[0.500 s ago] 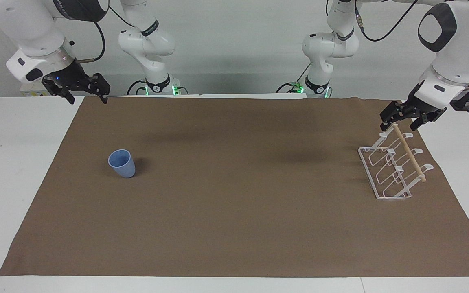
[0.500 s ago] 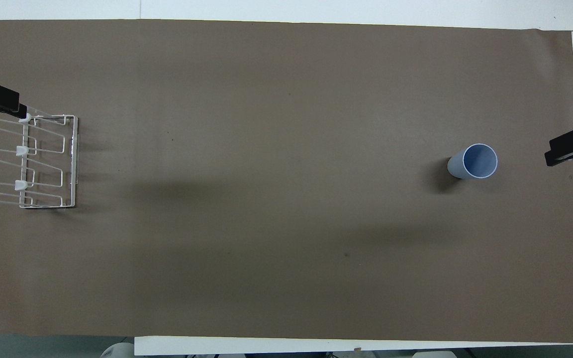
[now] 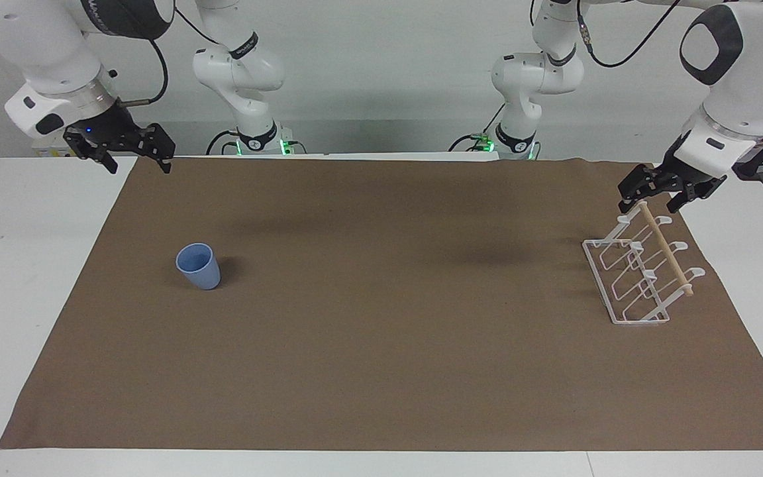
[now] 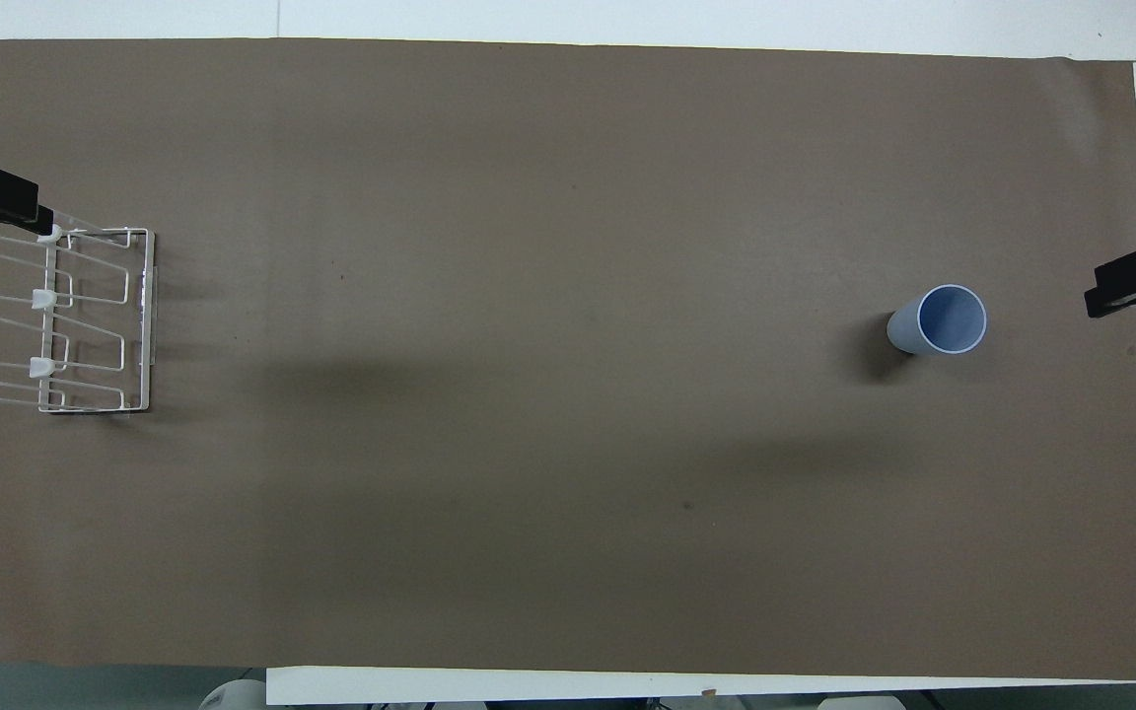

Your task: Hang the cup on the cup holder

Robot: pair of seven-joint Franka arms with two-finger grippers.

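Cup (image 3: pixel 198 265) upright on bench mat (image 3: pixel 381 371), below and clear of right gripper (image 3: pixel 135 161), fingers apart. Left gripper (image 3: pixel 649 197), apart, over cup holder's (image 3: pixel 640 275) dowel end.

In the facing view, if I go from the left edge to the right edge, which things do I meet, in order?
Right arm's black pincer, raised over the edge of the brown cloth → small light blue plastic cup, upright on the cloth → white wire cup holder with a wooden dowel → left arm's black pincer, just above the holder's dowel end.
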